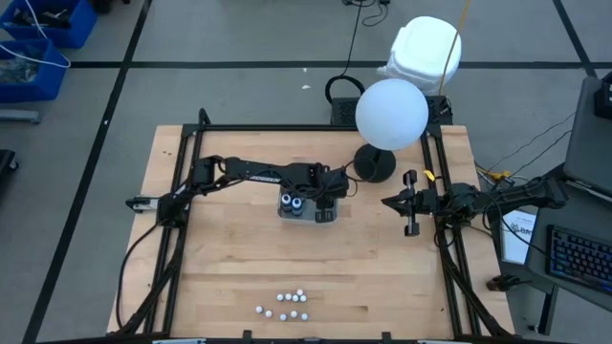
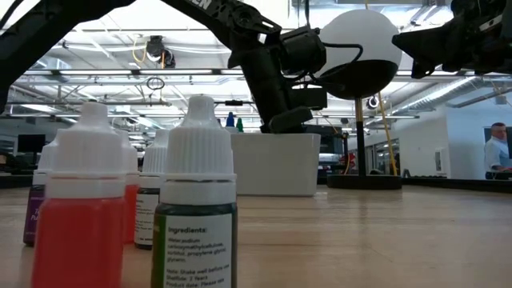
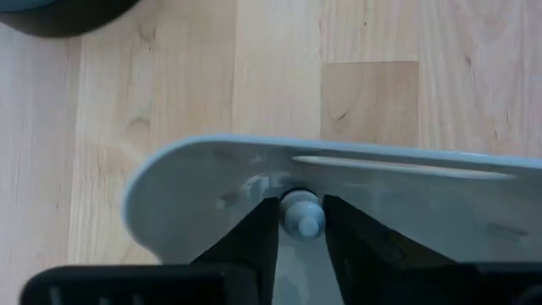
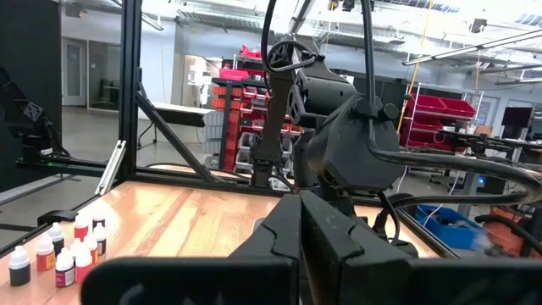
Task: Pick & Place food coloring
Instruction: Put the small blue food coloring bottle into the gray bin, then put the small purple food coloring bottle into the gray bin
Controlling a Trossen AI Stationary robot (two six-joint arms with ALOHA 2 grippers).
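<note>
The food coloring is small bottles with white caps. A cluster of them (image 1: 285, 305) stands near the table's near edge; up close I see a red bottle (image 2: 78, 216) and a green bottle (image 2: 198, 220), and the cluster (image 4: 59, 250) also shows in the right wrist view. Two more bottles (image 1: 293, 202) stand in the grey tray (image 1: 308, 216) at mid-table. My left gripper (image 1: 323, 197) (image 3: 301, 222) is over the tray, partly open around one bottle's cap. My right gripper (image 1: 387, 202) (image 4: 302, 212) hovers shut, to the tray's right. My left gripper has a bottle's white cap (image 3: 302, 213) between its two parted fingertips (image 3: 258, 233), coming from above and pointing down into the tray (image 3: 203, 182). The bottle's body is hidden under the cap. Whether it stands on the tray floor, I cannot tell.
A black round lamp base (image 1: 374, 164) with a white globe (image 1: 391, 113) stands just beyond the tray, toward the far edge. A black frame (image 1: 449, 239) runs around the table. Bare wood (image 1: 287, 258) lies between the tray and the cluster.
</note>
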